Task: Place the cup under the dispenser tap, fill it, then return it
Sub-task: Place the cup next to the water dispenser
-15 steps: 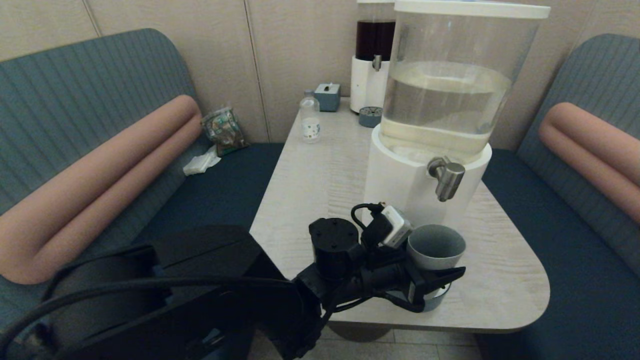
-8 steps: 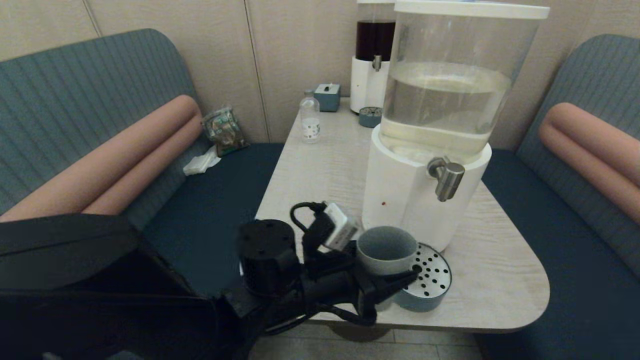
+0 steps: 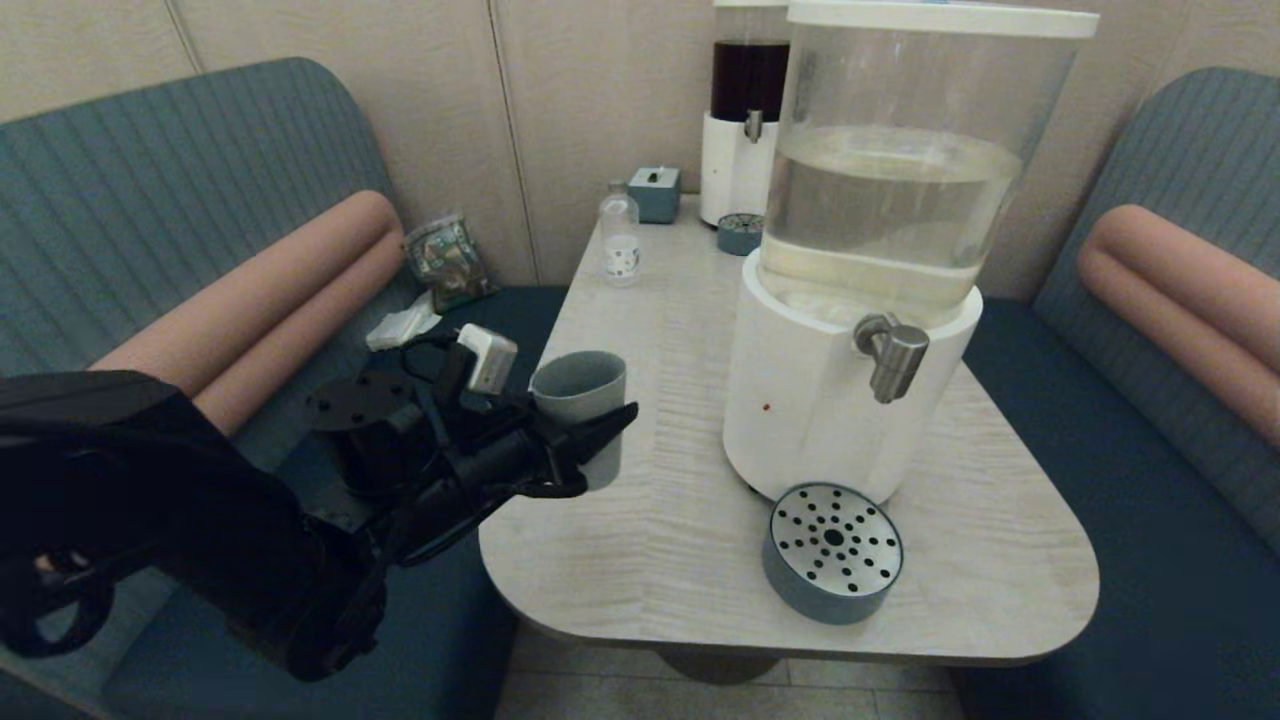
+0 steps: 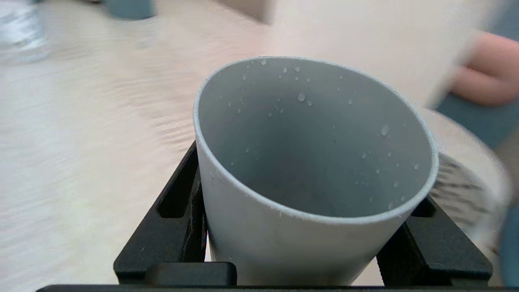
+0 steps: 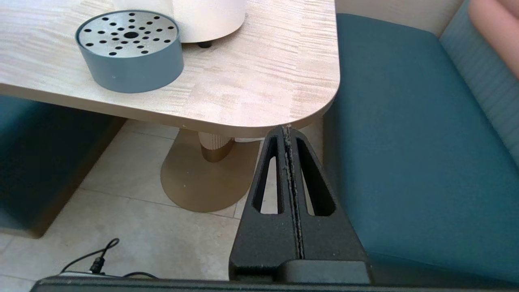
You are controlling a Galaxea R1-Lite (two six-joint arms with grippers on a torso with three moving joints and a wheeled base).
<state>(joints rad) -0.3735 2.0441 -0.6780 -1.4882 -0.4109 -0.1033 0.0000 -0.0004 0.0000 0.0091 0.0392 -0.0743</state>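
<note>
The cup sits upright between the left gripper's jaws, clamped at its lower wall, inner wall beaded with droplets; a second ago it stood on the drip tray under the dispenser tap, and it has now been carried well clear toward the table's left edge. That points to the return leg, with only setting down left. The right gripper hangs below the table corner, fingers pressed together, empty.

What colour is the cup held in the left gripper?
Matte grey-blue cup, clearest in the left wrist view.
</note>
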